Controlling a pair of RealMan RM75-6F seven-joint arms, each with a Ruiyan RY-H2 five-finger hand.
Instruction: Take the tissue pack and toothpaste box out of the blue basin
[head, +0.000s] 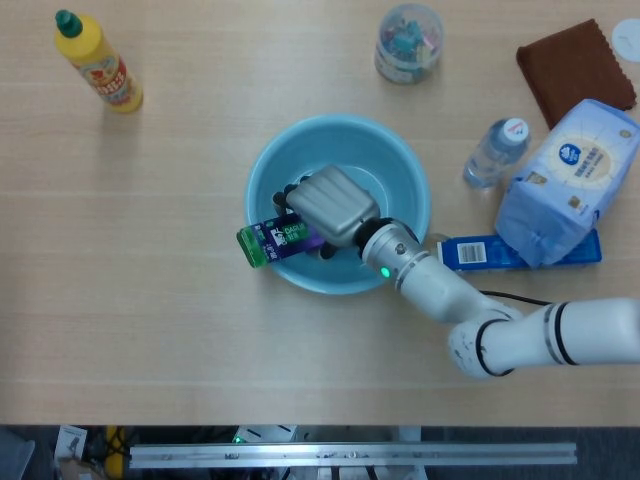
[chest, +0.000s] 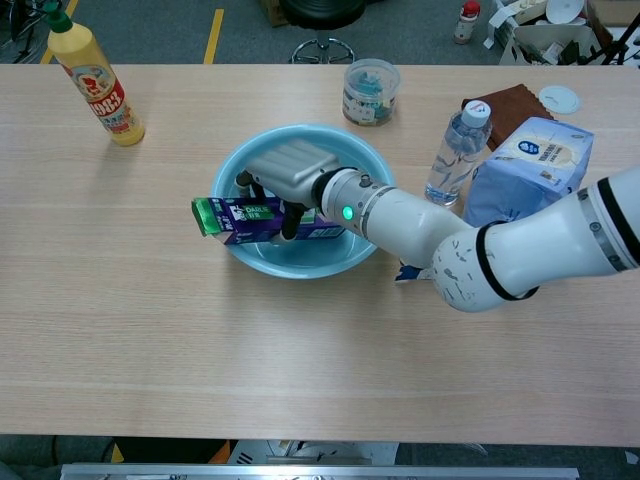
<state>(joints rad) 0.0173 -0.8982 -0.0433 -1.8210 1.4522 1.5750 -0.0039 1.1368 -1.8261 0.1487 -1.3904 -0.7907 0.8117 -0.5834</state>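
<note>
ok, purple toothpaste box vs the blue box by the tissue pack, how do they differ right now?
The purple toothpaste box lies across the blue basin rim, green end sticking out; the blue box lies flat on the table. The right hand grips the purple one; the blue one is untouched, partly under the tissue pack. Both are long, slim cartons.

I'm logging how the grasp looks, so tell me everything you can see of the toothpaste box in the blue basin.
The toothpaste box is a long cardboard carton, purple along its sides with a white and green label and a shiny green end flap. It lies tilted across the near-left rim of the blue basin, its green end jutting out over the table while the other end sits inside the basin. The right robot hand grips it from above, fingers curled around its middle. The label text reads "DARLIE".
</note>
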